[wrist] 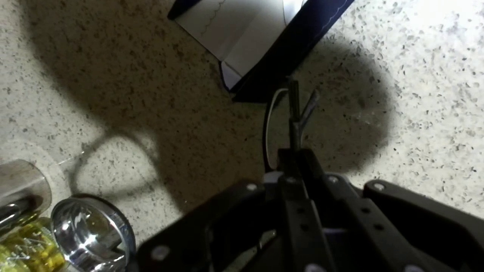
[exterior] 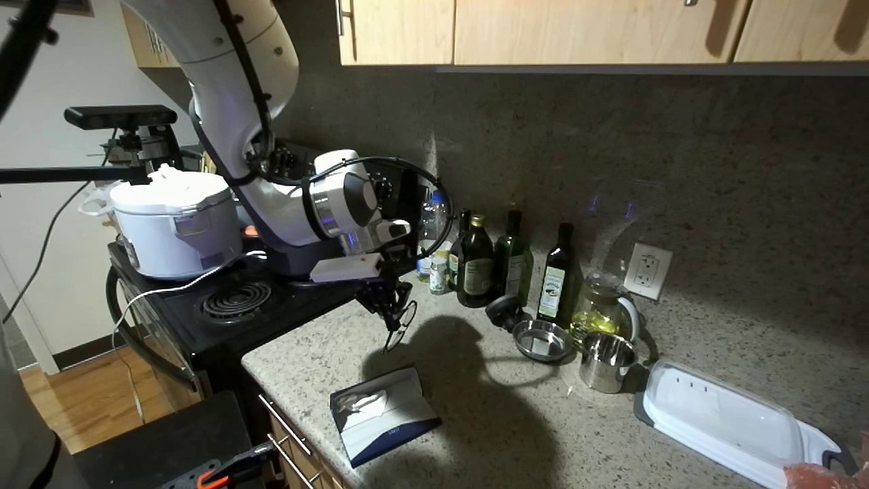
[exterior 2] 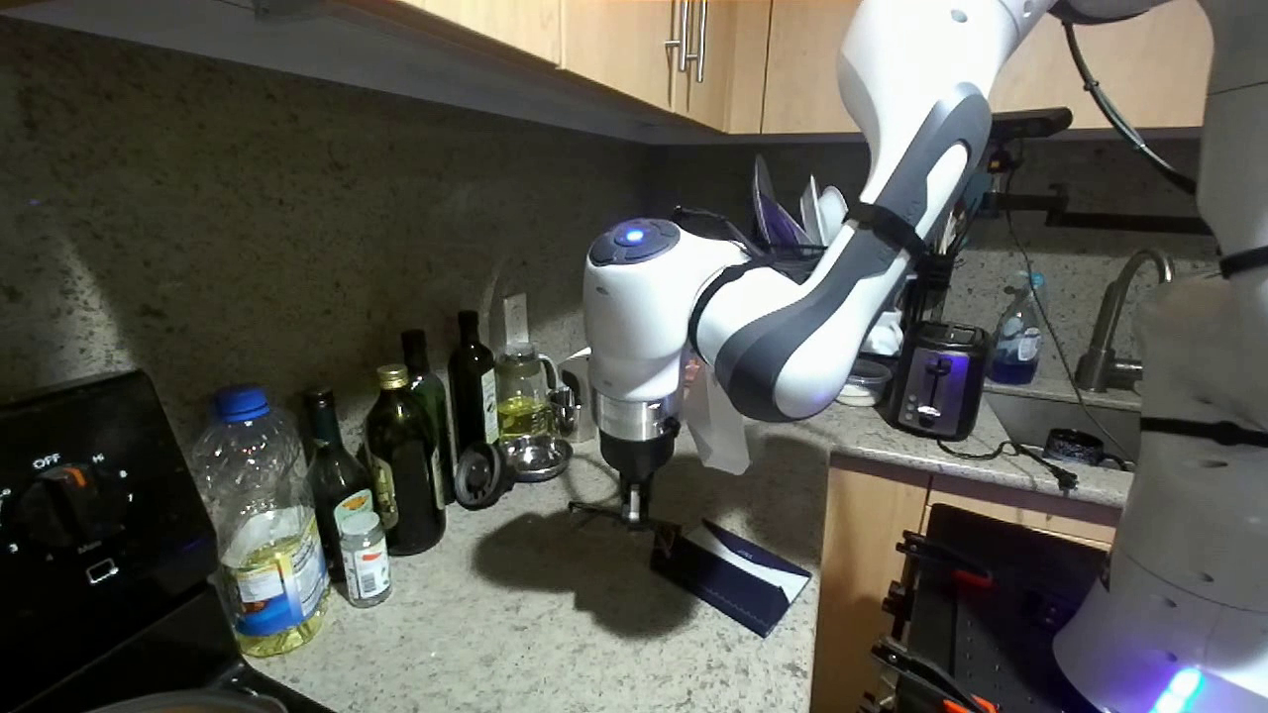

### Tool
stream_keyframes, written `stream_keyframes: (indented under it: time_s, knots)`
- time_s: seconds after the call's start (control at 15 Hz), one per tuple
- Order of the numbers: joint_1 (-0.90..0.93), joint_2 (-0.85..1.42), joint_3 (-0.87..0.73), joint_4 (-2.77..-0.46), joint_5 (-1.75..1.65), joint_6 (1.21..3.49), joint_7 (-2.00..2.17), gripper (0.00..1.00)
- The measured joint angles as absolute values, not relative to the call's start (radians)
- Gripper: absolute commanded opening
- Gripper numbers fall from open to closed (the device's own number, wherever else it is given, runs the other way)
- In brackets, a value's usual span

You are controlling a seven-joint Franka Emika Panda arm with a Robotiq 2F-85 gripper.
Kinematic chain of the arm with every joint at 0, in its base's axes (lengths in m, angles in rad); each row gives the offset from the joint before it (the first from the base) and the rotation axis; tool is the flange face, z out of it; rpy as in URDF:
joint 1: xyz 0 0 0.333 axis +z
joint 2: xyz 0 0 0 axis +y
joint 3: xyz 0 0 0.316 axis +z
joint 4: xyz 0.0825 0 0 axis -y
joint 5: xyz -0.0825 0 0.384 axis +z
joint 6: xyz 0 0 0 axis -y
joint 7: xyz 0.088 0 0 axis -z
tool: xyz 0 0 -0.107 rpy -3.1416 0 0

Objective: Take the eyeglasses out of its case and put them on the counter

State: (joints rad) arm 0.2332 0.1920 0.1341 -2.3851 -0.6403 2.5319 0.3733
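While the claw point(wrist: 297, 155) grips the eyeglasses point(wrist: 294, 113), bottles point(exterior: 476, 268) and a metal bowl point(exterior: 542, 354) stand near the wall point(exterior: 733, 204).

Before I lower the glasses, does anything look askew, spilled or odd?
A white cord trails across the stove past a burner, an odd, possibly risky place for it. The glasses hang slanted from the pincer. No spill or damage stands out.

A dim, mottled stone wall point(exterior: 713, 170) rises from the back edge of the bench point(exterior: 312, 360) to pale wooden cupboards point(exterior: 590, 30), and past the stove point(exterior: 183, 326) at the bench's side edge show white wall point(exterior: 75, 299) and wood floor point(exterior: 81, 411).
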Motion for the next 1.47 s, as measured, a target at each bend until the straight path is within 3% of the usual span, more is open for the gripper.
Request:
stream_keyframes:
  time_s: [0.13, 0.4, 0.47, 1.47]
  knots:
    - [0.240, 0.200, 0.131, -2.374, -0.647, 2.519, 0.382, 0.07]
    - [0.240, 0.203, 0.131, -2.373, -0.646, 2.519, 0.381, 0.07]
    - [0.240, 0.203, 0.131, -2.373, -0.646, 2.519, 0.381, 0.02]
    - [0.359, 0.200, 0.162, -2.357, -0.787, 2.351, 0.657, 0.02]
